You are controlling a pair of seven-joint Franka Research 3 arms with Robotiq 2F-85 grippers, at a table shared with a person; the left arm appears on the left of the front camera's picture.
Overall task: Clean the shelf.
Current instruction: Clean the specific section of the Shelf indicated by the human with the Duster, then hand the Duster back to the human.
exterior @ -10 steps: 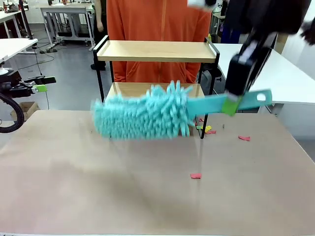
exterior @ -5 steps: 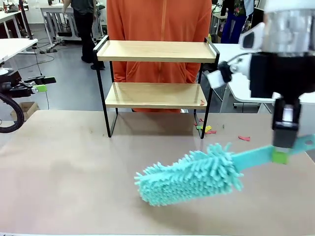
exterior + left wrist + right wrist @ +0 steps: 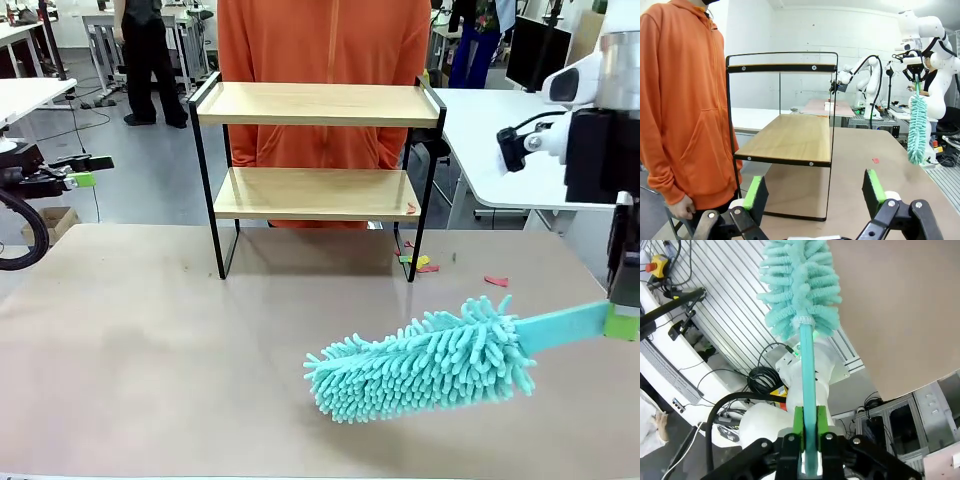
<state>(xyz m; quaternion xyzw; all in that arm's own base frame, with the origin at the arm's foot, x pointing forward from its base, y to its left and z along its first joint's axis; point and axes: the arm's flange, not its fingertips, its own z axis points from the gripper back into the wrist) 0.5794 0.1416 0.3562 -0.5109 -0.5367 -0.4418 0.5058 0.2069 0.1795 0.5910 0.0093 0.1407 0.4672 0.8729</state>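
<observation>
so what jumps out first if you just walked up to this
The fluffy teal duster clamped by its handle in the right gripper, held low over the near right of the table. Behind it stands the two-tier wooden shelf, with a person in an orange hoodie behind that.

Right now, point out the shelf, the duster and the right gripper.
shelf [image 3: 315, 193], front view, lower wooden board.
duster [image 3: 425, 362], front view, fluffy teal head.
right gripper [image 3: 809, 426], right wrist view, between the green pads clamping the duster handle.
</observation>
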